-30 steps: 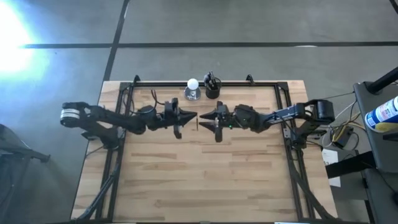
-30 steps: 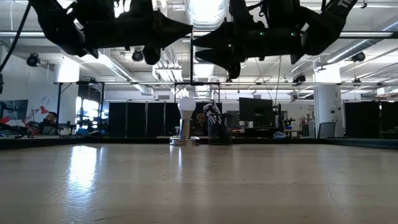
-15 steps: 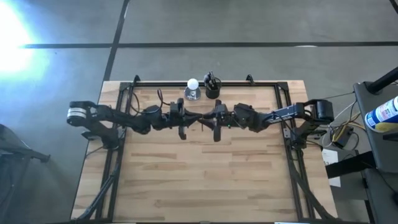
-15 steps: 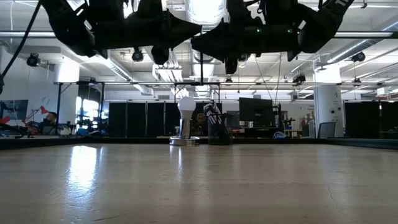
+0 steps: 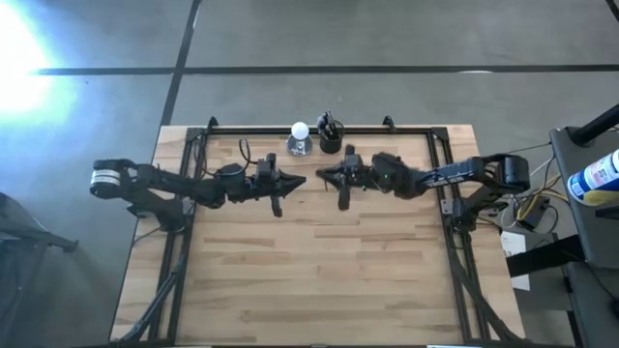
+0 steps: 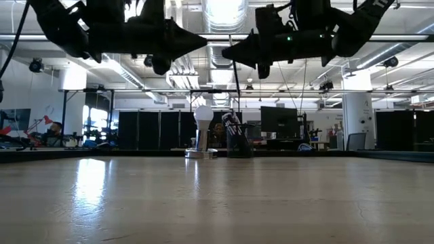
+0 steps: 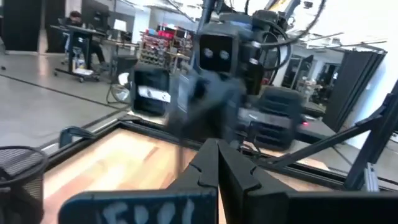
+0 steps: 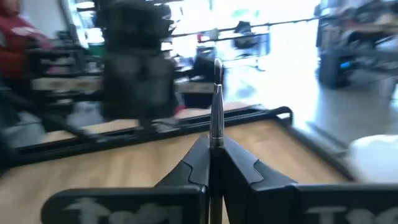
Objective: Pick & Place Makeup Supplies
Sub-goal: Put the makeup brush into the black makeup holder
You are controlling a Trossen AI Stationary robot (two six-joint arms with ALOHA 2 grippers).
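Both arms hang high over the middle of the table, tips facing each other a small gap apart. My right gripper is shut on a thin makeup brush with a silver ferrule, which shows as a fine dark line in the low view. My left gripper is shut with nothing between its fingers. At the table's far edge a small black cup holds more dark brushes, and a white light bulb on a silvery base stands beside it. My right gripper pinches the brush's slim handle, just behind the silver ferrule, between its two fingers. The fingers come level from the table's right and lie across the brush. The ferrule end sticks out past the fingertips, and the brush is lifted well clear of the table.
A black metal frame runs around the wooden tabletop. The cup and the bulb stand close together at the far middle. The near half of the board is bare wood.
The two grippers came together tip to tip over the table's middle, and my right gripper shut on the brush there. They have since drawn apart: the left back toward the left edge, the right toward the right and far edges, carrying the brush.
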